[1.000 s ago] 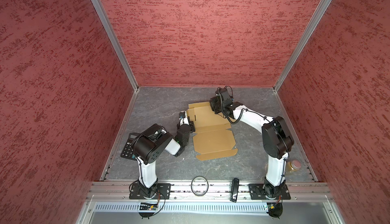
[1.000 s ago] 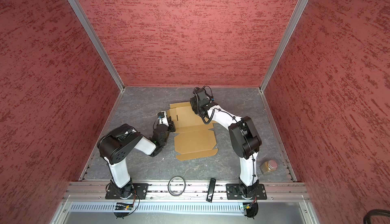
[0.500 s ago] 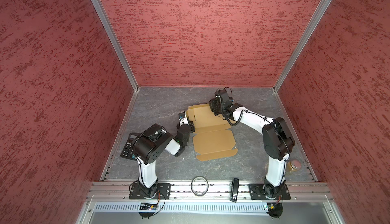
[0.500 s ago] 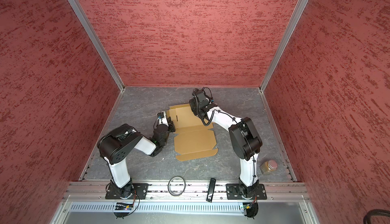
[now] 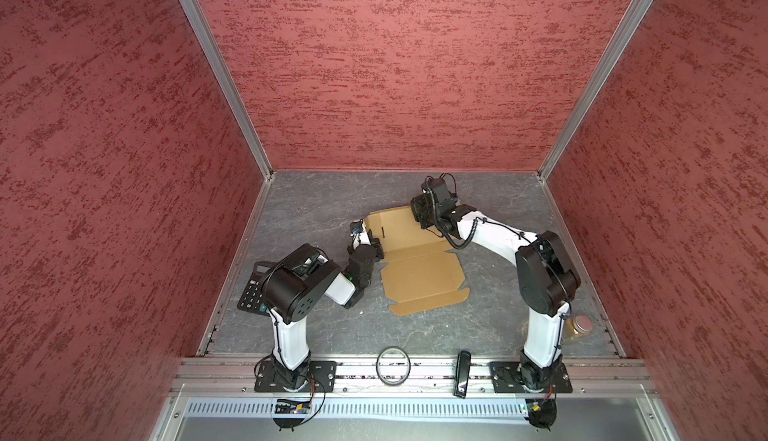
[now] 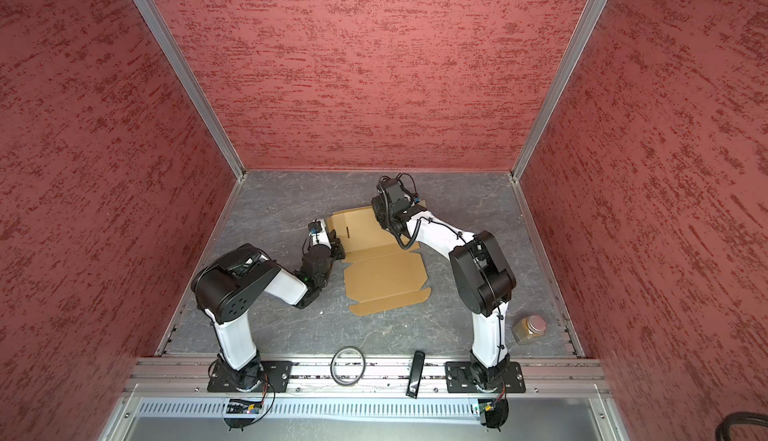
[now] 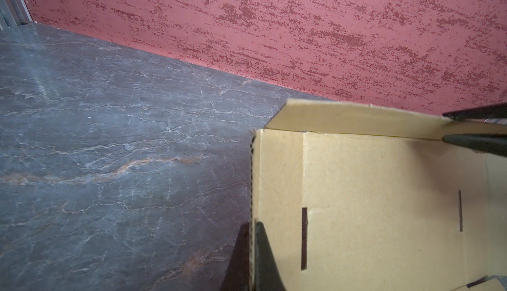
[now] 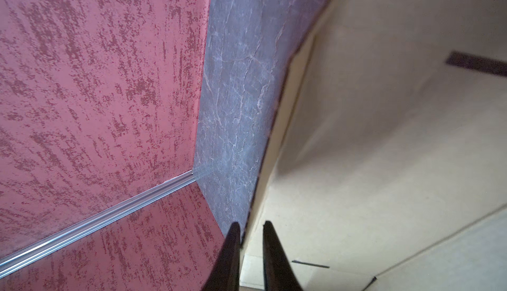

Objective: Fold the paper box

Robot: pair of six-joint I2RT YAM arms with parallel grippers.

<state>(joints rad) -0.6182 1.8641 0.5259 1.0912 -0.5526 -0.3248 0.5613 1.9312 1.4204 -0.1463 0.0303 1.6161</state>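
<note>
Paper box [image 5: 419,277] lies mostly flat at the centre of both top views, with its left flap clenched edge-on in the left pincer [image 7: 253,226]. Its rear flap is raised between the fingers of the right pincer [image 8: 251,223], though whether they truly bite I cannot tell. Uneven lifting could tear a crease, or a loose hold could let the rear flap slip and spring flat onto the dark veined bench [image 5: 316,210], which mottled red walls [image 5: 395,65] enclose.
</note>
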